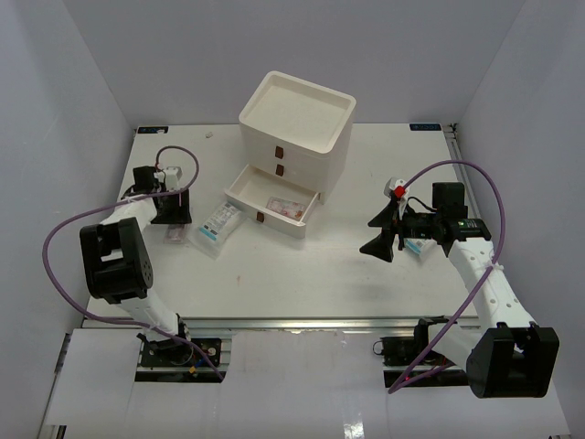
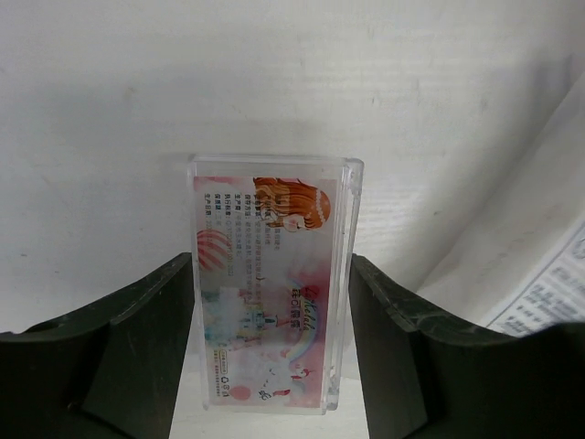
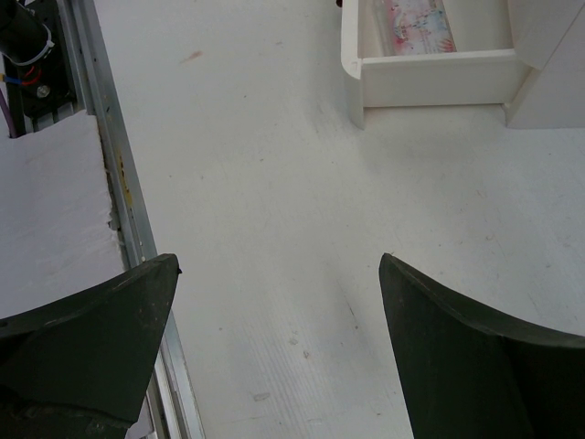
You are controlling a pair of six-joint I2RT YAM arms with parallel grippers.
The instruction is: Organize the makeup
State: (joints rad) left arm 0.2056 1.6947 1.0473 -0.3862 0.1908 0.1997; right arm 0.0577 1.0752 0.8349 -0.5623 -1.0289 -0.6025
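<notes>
White counter is seen from above, with both arms mounted at its near edge. Cream drawer box is placed at rear centre. Its bottom drawer is pulled out toward the arms; the two above are shut.

Right claw is held over the right part of the counter, well apart from the box. Jaws are spread wide and nothing is held between them. In the wrist view only bare counter is seen below, with the open drawer ahead.

Left claw is positioned low on the left side of the counter, at a pink-print clear plastic case. That case is straddled by the jaws, which are partly closed. Fingers are set right at both of its long edges. It is clamped between them.

Blue-print sachet is laid flat just beside the left claw, between it and the open drawer, and is not touched by either claw. A second pink case is found inside the bottom drawer, flat on its floor.
</notes>
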